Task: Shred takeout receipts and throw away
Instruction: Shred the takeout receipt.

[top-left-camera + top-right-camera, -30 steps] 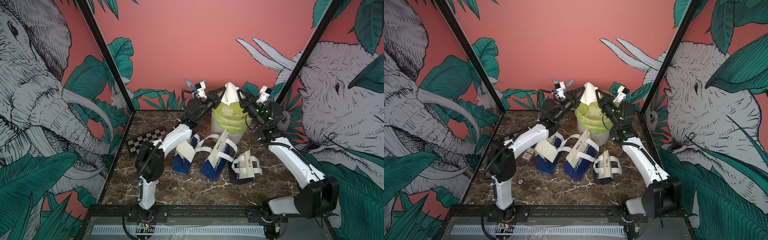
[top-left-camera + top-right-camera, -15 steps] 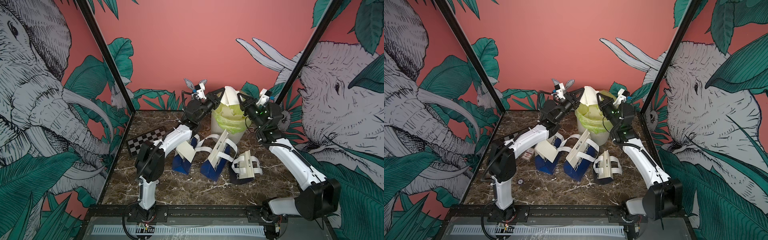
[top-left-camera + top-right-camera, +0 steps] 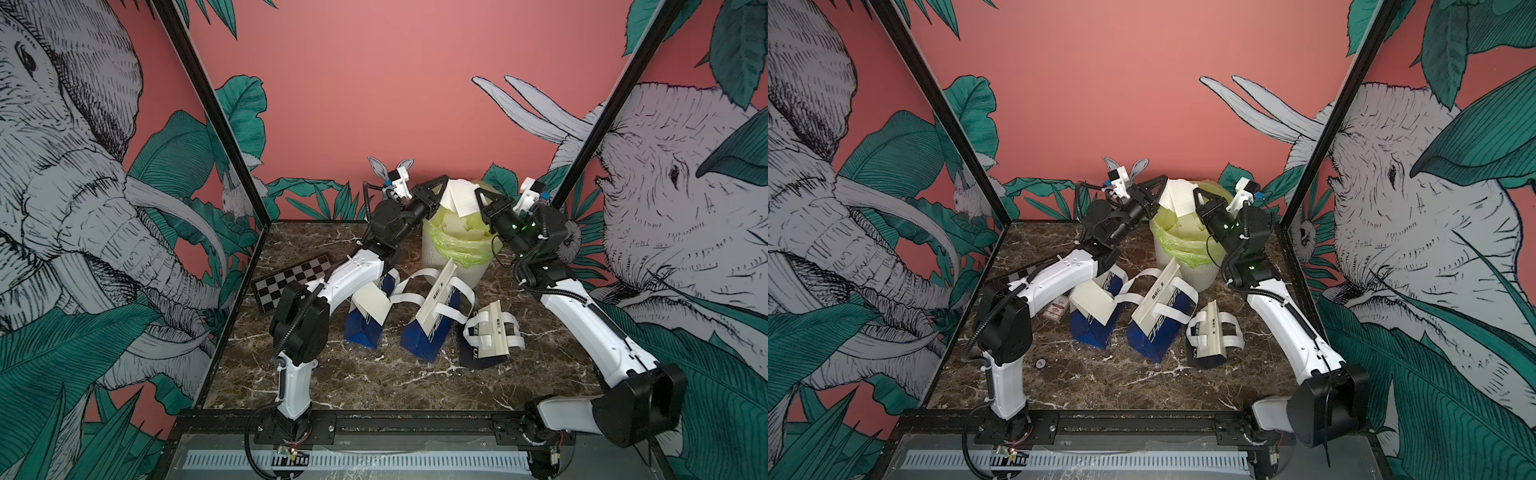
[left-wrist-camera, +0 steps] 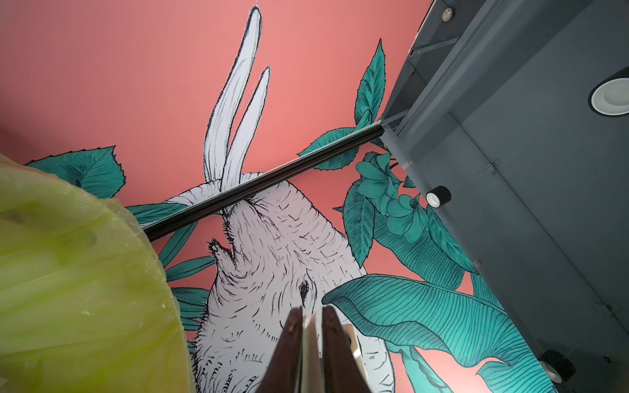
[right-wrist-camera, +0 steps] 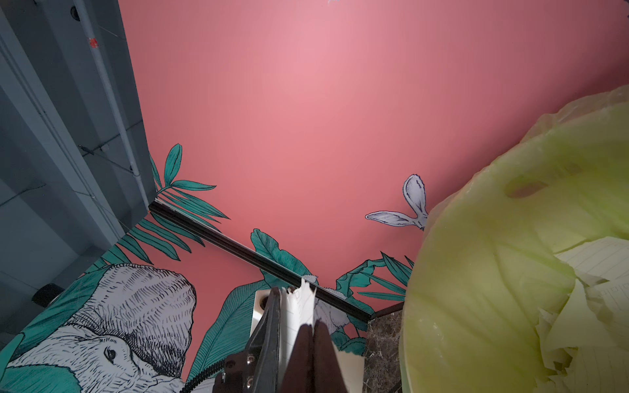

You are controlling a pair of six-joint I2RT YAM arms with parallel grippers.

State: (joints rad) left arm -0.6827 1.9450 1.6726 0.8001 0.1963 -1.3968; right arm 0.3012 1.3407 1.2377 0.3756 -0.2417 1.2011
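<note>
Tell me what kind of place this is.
Likely a staged robot test booth: printed jungle wall panels around a marble-look tabletop, a checkerboard, two arms mounted on a rail.

1. Our left arm [image 3: 353, 278] and right arm [image 3: 582, 307] angle up and inward, wrists facing each other.
2. Our left gripper [image 3: 444, 185] pinches a receipt piece [image 3: 459, 199].
3. Our right gripper [image 3: 478, 194] is clamped tight on a torn receipt scrap [image 5: 301, 306].

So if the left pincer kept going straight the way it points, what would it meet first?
Likely the right pincer, close opposite the left pincer above the bin, both pinching the torn receipt. Depth is unclear; if it slips past, the elephant wall comes next.
</note>
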